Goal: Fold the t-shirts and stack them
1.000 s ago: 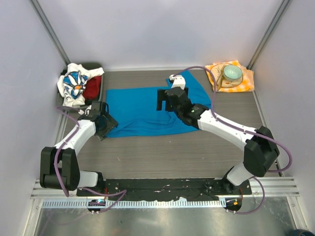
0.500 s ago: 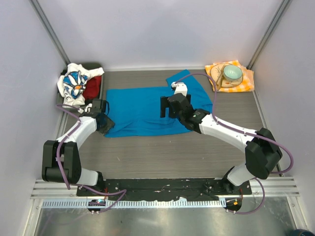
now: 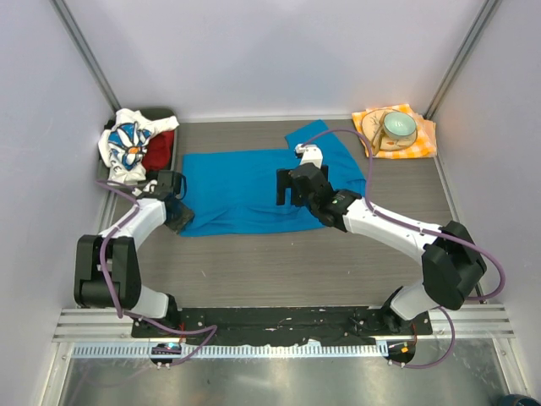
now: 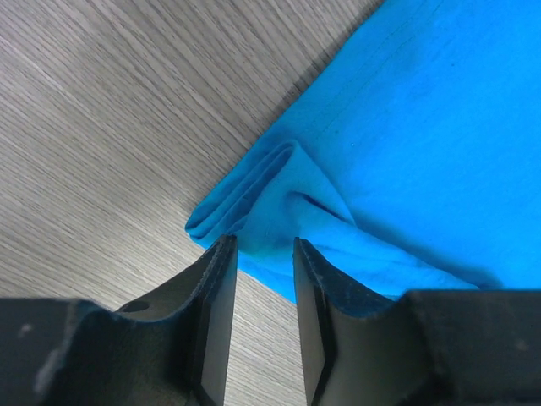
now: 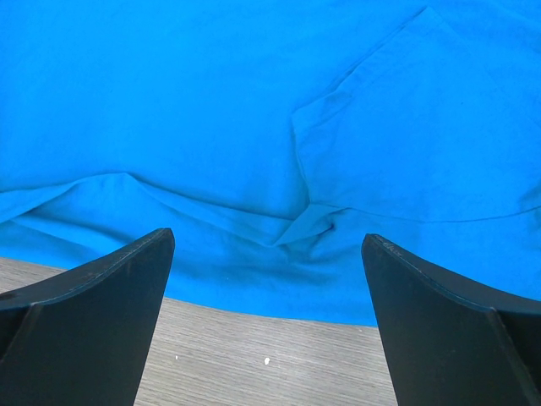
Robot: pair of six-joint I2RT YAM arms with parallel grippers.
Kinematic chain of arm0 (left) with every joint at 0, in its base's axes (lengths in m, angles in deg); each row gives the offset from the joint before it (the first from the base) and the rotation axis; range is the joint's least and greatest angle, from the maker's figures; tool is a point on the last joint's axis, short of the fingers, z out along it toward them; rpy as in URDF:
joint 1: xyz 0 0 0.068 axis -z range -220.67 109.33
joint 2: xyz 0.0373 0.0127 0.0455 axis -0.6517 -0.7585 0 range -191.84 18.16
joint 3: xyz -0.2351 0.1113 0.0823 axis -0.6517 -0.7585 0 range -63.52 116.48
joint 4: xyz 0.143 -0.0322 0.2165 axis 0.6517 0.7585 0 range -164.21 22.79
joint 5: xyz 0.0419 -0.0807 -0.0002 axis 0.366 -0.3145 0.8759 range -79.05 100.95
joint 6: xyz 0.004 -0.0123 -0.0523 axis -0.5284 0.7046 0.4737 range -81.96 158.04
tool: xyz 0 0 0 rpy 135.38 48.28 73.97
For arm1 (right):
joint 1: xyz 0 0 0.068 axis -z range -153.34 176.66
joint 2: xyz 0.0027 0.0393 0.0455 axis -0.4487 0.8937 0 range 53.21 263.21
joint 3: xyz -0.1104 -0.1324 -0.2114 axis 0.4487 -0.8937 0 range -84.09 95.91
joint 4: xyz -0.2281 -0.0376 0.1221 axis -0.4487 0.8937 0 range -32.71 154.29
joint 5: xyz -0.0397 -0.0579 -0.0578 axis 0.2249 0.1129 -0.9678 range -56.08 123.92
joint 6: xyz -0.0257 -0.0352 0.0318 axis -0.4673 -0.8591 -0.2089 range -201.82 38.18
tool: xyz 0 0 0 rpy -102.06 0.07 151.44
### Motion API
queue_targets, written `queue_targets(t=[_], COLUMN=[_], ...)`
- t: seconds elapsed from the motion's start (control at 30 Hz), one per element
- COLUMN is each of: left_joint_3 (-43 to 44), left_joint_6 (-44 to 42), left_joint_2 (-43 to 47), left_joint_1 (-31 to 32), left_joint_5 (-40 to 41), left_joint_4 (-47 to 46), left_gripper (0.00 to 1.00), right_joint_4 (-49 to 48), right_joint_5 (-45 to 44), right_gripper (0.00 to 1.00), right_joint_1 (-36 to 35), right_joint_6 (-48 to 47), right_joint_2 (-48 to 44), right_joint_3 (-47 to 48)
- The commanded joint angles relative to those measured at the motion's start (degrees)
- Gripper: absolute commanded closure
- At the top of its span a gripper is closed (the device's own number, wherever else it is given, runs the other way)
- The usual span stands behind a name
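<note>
Blue t-shirt [image 3: 241,182] is lying spread across the middle of the wooden table [image 3: 296,262], its long side running from 9 o'clock to 3 o'clock, with a sleeve sticking out toward 1 o'clock. Along the nearest edge the cloth is rippling in shallow wrinkles, as the right wrist view is showing [image 5: 211,101].

At the shirt's 8 o'clock corner the left gripper [image 3: 179,216] is closing on the cloth. In the left wrist view its two fingers are standing close together [image 4: 262,249] with a bunched, folded corner of the blue t-shirt [image 4: 423,127] lying between them, not yet caught, and that corner is puckering up off the wood.

Farther in, the right gripper [image 3: 286,188] is hovering over the shirt just right of its centre. Its fingers are spread wide apart [image 5: 266,241], nothing is sitting between them, and the tips are not touching the cloth.

At 10 o'clock, in the far left corner, the daisy-print t-shirt [image 3: 122,145] is lying crumpled, touching the red t-shirt [image 3: 159,152] on its right side. At 2 o'clock, in the far right corner, a pale green bowl [image 3: 399,127] is sitting on an orange-and-white checked napkin [image 3: 418,139], well apart from the shirts.
</note>
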Motion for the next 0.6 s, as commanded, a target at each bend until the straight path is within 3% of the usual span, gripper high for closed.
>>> queue_targets(t=[0.0, 0.1, 0.17, 0.33, 0.57], left_joint_3=[1.32, 1.67, 1.67, 1.85, 9.13], left_joint_6=[0.81, 0.9, 1.07, 1.42, 1.25], left_joint_2=[-1.0, -2.23, -3.02, -3.29, -3.11], left_joint_1=[-0.25, -0.25, -0.25, -0.25, -0.25], left_joint_5=[1.52, 1.52, 1.35, 1.17, 1.08], left_joint_4=[-0.68, -0.68, -0.85, -1.38, 0.46], left_gripper=[0.68, 0.84, 1.0, 1.0, 1.0], right_joint_4=[-2.42, -2.51, -2.6, -2.6, -2.86], right_joint_5=[-0.07, -0.16, -0.16, -0.24, 0.11], right_gripper=[0.0, 0.0, 0.0, 0.0, 0.0], right_joint_1=[-0.07, -0.07, -0.07, -0.07, -0.07], right_joint_6=[0.91, 0.99, 1.08, 1.08, 1.08], right_joint_2=[-2.52, -2.61, -2.87, -3.31, -3.75], right_joint_3=[-0.26, -0.61, -0.7, -1.05, -1.4])
